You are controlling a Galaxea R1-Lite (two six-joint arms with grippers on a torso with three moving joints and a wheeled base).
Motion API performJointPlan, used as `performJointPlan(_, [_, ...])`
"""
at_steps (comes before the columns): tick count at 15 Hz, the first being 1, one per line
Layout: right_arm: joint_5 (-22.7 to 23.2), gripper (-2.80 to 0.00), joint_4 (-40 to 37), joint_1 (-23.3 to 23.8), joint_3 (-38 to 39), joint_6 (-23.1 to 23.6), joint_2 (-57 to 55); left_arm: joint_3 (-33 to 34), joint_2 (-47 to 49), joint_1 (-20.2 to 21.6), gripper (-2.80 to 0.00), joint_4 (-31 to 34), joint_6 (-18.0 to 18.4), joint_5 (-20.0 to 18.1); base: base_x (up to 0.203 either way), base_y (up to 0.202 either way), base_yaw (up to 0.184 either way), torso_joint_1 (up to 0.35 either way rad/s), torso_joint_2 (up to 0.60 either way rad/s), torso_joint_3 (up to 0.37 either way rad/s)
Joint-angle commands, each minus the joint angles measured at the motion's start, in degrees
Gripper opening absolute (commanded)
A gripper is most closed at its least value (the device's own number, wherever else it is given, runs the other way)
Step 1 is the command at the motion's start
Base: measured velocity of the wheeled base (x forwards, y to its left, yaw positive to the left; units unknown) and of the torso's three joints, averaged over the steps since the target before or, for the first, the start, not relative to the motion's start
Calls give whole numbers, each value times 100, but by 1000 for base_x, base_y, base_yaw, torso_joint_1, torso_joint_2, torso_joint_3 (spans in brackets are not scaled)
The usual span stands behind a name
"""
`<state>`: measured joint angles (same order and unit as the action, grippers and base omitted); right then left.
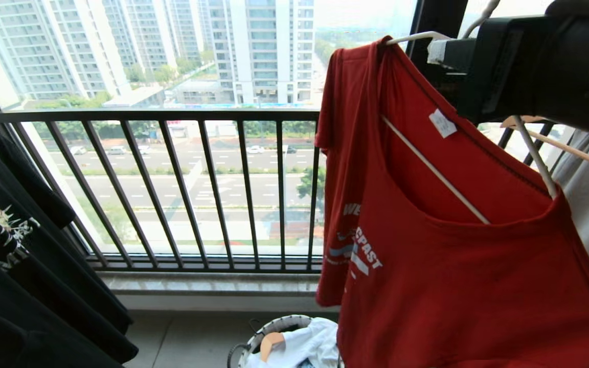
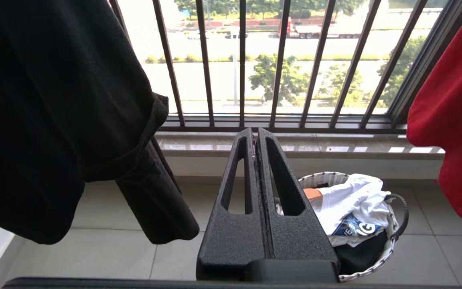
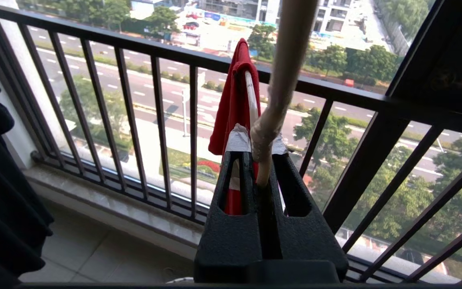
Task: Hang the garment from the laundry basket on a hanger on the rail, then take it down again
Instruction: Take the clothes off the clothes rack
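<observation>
With the right pincer (image 1: 445,51) clamping the hanger (image 1: 435,171) by its neck and the garment (image 1: 458,245) draping from it beside the balustrade (image 1: 172,189), keeping the hook upright is mattering most; the left pincer (image 2: 256,138) is resting together, empty.

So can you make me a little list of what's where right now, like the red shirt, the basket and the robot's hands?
garment: bright red short-sleeved T-shirt, draped on the hanger, held up in the air
hanger: thin cream-white wire hanger, inside the shirt's neck
right gripper: shut on the hanger's neck
left gripper: shut, empty, low above the floor
laundry basket: small round white woven basket on the floor tiles, white T-shirt inside
beside: black T-shirt hanging on the left
</observation>
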<state>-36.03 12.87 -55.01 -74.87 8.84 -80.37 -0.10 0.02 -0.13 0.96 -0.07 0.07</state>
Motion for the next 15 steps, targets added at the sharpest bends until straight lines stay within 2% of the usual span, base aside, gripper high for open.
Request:
performJointPlan(1, [542, -280, 23, -45, 653, -379, 330, 1, -2, -4, -280, 0, -1, 1, 0, 0, 0, 0, 0, 0])
performJointPlan(3, [1108, -280, 22, -45, 957, -582, 382, 1, 3, -4, -280, 0, -1, 1, 0, 0, 0, 0, 0, 0])
performJointPlan(6, [1829, -280, 78, -36, 1633, -610, 419, 1, 3, 5, -280, 0, -1, 1, 0, 0, 0, 0, 0, 0])
performJointPlan(10, [2587, -280, 673, 193, 2014, -578, 231, 1, -2, -1, -280, 0, -1, 1, 0, 0, 0, 0, 0, 0])
performJointPlan(15, [2758, -280, 779, 553, 2055, -550, 38, 1, -2, -4, -280, 0, -1, 1, 0, 0, 0, 0, 0, 0])
